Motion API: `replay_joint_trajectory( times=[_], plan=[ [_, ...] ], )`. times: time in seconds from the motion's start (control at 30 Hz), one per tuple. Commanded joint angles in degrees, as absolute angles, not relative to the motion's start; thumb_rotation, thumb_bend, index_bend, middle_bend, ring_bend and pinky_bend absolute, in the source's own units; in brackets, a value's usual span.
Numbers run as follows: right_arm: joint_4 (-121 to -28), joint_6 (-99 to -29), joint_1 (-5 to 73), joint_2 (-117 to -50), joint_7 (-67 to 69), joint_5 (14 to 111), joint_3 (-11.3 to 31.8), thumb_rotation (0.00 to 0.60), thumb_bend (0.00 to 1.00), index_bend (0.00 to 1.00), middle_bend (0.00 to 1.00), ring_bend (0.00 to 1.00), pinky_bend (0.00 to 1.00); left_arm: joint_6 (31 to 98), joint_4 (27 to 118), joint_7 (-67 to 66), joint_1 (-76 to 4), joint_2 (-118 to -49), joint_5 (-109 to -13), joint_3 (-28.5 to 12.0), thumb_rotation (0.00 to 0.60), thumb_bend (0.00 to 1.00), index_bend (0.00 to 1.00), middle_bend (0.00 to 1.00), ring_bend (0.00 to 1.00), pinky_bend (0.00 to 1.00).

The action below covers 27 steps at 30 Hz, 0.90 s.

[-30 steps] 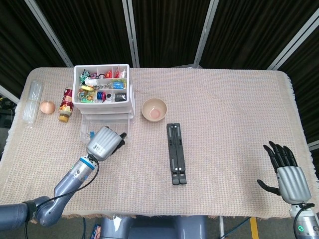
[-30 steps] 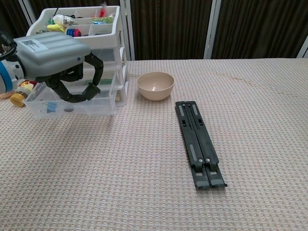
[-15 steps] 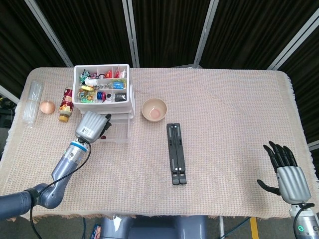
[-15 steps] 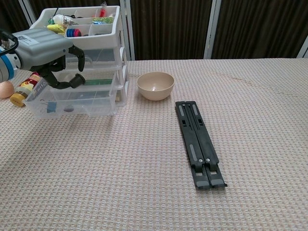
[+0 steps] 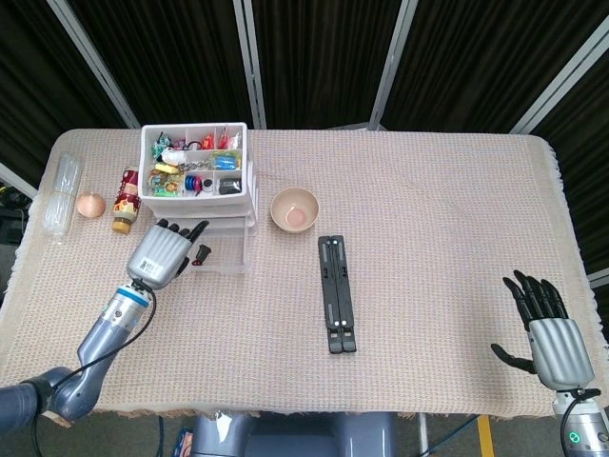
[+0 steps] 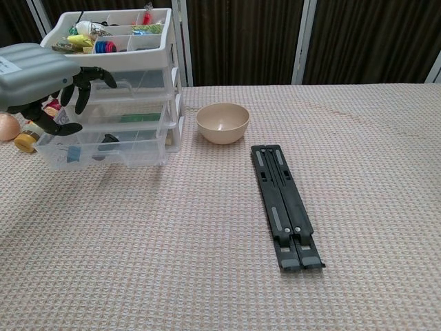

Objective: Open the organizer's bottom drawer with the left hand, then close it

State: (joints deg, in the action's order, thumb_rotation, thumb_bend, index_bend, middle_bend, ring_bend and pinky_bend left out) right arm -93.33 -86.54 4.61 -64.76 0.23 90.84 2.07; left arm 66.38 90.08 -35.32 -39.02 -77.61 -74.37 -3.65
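The white organizer (image 5: 249, 181) stands at the back left, its top tray full of small items. Its clear bottom drawer (image 5: 225, 257) is pulled out toward me, with small items inside. In the chest view the bottom drawer (image 6: 120, 155) juts past the two drawers above it. My left hand (image 5: 160, 253) hovers at the drawer's left front corner, fingers spread toward the organizer and holding nothing. In the chest view the left hand (image 6: 38, 72) sits above the drawer's left end. My right hand (image 5: 547, 328) rests open near the front right corner of the table.
A beige bowl (image 5: 295, 209) sits right of the organizer, and a black folding stand (image 5: 336, 293) lies in the middle. Left of the organizer are a yellow-capped bottle (image 5: 125, 200), a peach egg-shaped object (image 5: 90, 204) and a clear plastic bottle (image 5: 60, 195).
My left hand has moved left and uncurled its fingers. The drawer stays pulled out. The right hand has not moved.
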Motion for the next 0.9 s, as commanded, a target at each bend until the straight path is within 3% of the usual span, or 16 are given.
replay_joint_trajectory(
  times=[0.03,0.17,0.27,0.57,0.9],
  plan=[
    [-93.3,-86.6,4.6,-64.8,0.1,90.9,2.1,0.6,0.06,0.07,0.0,0.0,0.0,70.5,89.3,-34.5,-36.5,-73.9,-87.1,3.3,0.6,0.45,0.19,0.27,0.29,0.33],
    [-93.3,-86.7,4.6,-64.9,-0.1,90.9,2.1,0.6,0.06,0.07,0.0,0.0,0.0,71.9,86.2,-35.9,-35.9,-71.7,-97.1,8.5,0.6,0.63,0.21,0.14,0.09,0.17],
    [-93.4,-86.7,4.6,-64.9,-0.2,90.9,2.1,0.6,0.06,0.07,0.0,0.0,0.0,71.1,86.2,-36.7,-35.8,-70.4,-100.0,10.8,0.6,0.66,0.22,0.08,0.02,0.12],
    [-93.4,-86.7,4.5,-64.9,-0.2,90.8,2.2,0.6,0.06,0.07,0.0,0.0,0.0,62.6,85.2,-41.6,-39.0,-66.5,-109.3,16.2,0.6,0.66,0.23,0.02,0.0,0.08],
    [-93.4,-86.6,4.6,-64.8,0.1,90.7,2.2,0.6,0.06,0.07,0.0,0.0,0.0,55.8,82.3,-41.5,-39.9,-68.1,-106.8,14.2,0.6,0.67,0.23,0.02,0.0,0.08]
  ],
)
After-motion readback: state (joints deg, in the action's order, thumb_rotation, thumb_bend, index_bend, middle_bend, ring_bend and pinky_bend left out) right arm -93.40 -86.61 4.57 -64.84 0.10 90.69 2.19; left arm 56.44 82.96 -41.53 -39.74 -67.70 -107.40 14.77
